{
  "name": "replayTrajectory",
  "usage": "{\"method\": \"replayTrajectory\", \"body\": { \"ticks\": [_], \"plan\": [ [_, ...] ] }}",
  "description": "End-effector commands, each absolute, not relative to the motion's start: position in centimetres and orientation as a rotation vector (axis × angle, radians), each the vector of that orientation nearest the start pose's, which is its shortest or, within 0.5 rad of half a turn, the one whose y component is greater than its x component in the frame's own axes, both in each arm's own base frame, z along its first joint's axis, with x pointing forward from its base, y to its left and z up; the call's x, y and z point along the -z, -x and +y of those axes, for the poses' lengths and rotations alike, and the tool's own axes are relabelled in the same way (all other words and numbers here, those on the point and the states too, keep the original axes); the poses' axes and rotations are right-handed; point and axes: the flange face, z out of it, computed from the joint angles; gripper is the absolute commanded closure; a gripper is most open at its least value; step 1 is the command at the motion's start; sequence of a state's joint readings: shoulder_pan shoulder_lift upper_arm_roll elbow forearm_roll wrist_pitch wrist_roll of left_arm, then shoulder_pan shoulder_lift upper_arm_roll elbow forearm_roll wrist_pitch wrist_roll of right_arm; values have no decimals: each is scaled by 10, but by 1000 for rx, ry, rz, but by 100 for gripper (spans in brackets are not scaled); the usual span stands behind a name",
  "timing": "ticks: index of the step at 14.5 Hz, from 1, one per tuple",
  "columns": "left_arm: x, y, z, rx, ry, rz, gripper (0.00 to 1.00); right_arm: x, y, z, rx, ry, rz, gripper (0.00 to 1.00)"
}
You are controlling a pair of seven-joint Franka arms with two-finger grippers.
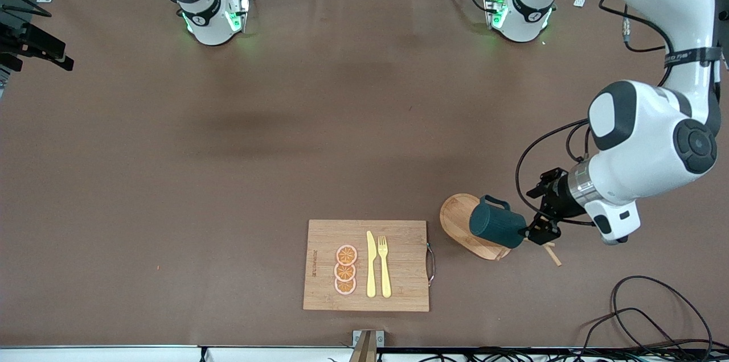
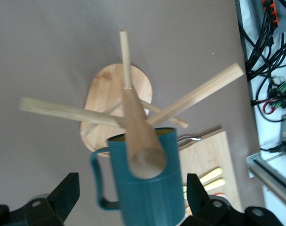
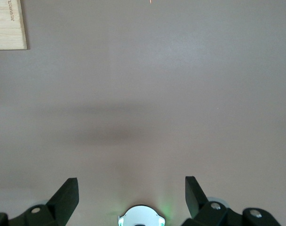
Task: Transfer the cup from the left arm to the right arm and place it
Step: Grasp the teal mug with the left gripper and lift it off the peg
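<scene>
The dark teal cup (image 1: 496,226) hangs tilted on a peg of the wooden peg rack (image 1: 458,217), at the left arm's end of the table. In the left wrist view the cup (image 2: 147,188) shows its ribbed side, loop handle and yellow rim, with the rack's thick post in front of its mouth. My left gripper (image 1: 538,231) is at the cup's mouth end. Its fingers (image 2: 67,190) stand open on either side of the cup body with gaps showing. My right gripper (image 3: 132,188) is open over bare table above its own base, holding nothing.
A wooden cutting board (image 1: 398,237) with a yellow knife (image 1: 371,264), fork (image 1: 384,265) and three orange slices (image 1: 345,270) lies beside the rack, toward the right arm's end. Black cables (image 1: 655,316) trail near the front edge at the left arm's end.
</scene>
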State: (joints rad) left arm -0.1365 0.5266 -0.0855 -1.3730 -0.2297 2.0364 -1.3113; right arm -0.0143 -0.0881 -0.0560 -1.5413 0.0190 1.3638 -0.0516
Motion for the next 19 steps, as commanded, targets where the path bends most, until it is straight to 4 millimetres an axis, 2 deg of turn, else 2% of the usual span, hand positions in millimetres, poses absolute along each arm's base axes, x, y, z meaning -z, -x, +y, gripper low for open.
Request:
{"method": "replayTrajectory", "body": {
  "ticks": [1,2,6,17,18,19],
  "plan": [
    [-422,-720,-168,-136,2800,-2021,0,-669,-495,-35,-135,3119,9,0],
    [-410,-724,-169,-168,2796,-2054,0,-669,-495,-35,-135,3119,9,0],
    [-391,-728,-170,-193,2790,-2086,0,-669,-495,-35,-135,3119,9,0],
    [-375,-725,-181,-226,2792,-2050,0,-668,-496,-35,-137,3119,9,0],
    [-375,-725,-181,-225,2796,-2046,2,-668,-496,-35,-137,3119,9,0],
    [-375,-725,-181,-223,2799,-2041,13,-668,-496,-35,-137,3119,9,0]
  ]
}}
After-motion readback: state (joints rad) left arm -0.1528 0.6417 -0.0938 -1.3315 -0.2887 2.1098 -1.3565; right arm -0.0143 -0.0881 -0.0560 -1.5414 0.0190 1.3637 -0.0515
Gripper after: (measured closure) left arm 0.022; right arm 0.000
